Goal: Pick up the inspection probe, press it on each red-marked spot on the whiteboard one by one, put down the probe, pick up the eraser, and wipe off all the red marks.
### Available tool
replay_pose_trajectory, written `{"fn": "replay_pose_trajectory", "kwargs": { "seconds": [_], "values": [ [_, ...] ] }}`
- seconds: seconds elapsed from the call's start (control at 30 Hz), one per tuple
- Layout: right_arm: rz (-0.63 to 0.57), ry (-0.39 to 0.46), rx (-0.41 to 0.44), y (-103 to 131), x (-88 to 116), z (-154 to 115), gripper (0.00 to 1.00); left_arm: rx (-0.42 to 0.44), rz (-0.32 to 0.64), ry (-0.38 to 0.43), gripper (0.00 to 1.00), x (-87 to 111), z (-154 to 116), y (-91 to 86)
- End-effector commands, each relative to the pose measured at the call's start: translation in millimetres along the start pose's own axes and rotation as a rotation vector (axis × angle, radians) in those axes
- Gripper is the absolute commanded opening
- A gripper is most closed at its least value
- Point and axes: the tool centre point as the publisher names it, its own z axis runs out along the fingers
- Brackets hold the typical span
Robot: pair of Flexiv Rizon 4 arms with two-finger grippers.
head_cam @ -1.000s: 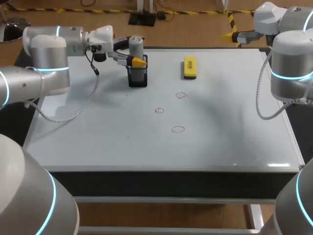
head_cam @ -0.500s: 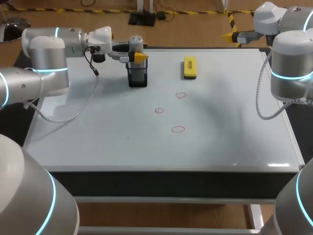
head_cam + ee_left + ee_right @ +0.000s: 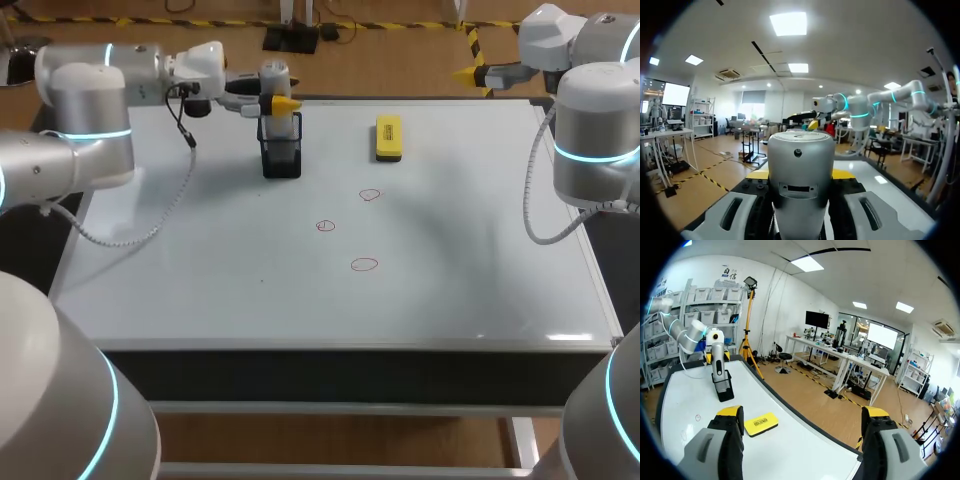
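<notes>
The holder (image 3: 281, 150) stands at the whiteboard's (image 3: 200, 280) far left. The probe (image 3: 274, 80) is upright over it, between the left jaws. The eraser (image 3: 388, 137) lies to the holder's right. Three marks (image 3: 325, 226) sit mid-board, nearer than the eraser. The right jaws hang beyond the far right corner.

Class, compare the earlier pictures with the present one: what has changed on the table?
The left gripper, shut on the probe, has lifted it upward from the holder. The eraser, red marks and right arm stayed put.
</notes>
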Motion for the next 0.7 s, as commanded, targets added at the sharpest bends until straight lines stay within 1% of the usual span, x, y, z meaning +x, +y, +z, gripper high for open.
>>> {"fn": "replay_pose_trajectory", "kwargs": {
  "seconds": [0.03, 0.1, 0.13, 0.17, 0.23, 0.27, 0.33, 0.37, 0.53, 0.57, 0.63, 0.7],
  "values": [
    [0.000, 0.001, -0.001, -0.4, -0.4, 0.4, 1.00, -0.014, 0.007, -0.029, 0.00, 10.4, -4.6, -20.4],
    [0.000, 0.001, -0.001, -0.4, -0.4, 0.4, 1.00, -0.016, 0.011, -0.033, 0.00, 11.0, -6.1, -28.6],
    [0.000, 0.001, -0.001, -0.4, -0.4, 0.4, 1.00, -0.023, -0.003, -0.036, 0.00, 10.8, -6.9, -32.9],
    [0.000, 0.001, -0.001, -0.4, -0.4, 0.4, 1.00, -0.023, 0.007, -0.037, 0.00, 11.2, -7.4, -37.1],
    [0.000, 0.001, -0.001, -0.4, -0.4, 0.4, 1.00, -0.016, -0.022, -0.047, 0.00, 11.0, -9.6, -44.7],
    [0.000, 0.001, -0.001, -0.4, -0.4, 0.4, 1.00, -0.012, -0.012, -0.051, 0.00, 11.4, -10.8, -48.3],
    [0.000, 0.001, -0.001, -0.4, -0.4, 0.4, 1.00, -0.019, -0.035, -0.061, 0.00, 11.8, -12.2, -55.7],
    [0.000, 0.001, -0.001, -0.4, -0.4, 0.4, 1.00, -0.016, -0.018, -0.065, 0.00, 12.8, -12.8, -59.3],
    [0.000, 0.001, -0.001, -0.4, -0.4, 0.4, 1.00, -0.025, -0.034, -0.072, 0.00, 15.5, -15.8, -78.1],
    [0.000, 0.001, -0.001, -0.4, -0.4, 0.4, 1.00, -0.022, -0.023, -0.069, 0.00, 16.3, -16.6, -81.4],
    [0.000, 0.001, -0.001, -0.4, -0.4, 0.4, 1.00, -0.015, -0.039, -0.073, 0.00, 17.9, -19.6, -87.5],
    [0.000, 0.001, -0.001, -0.4, -0.4, 0.4, 1.00, -0.012, -0.034, -0.076, 0.00, 20.8, -22.9, -93.2]
  ]
}}
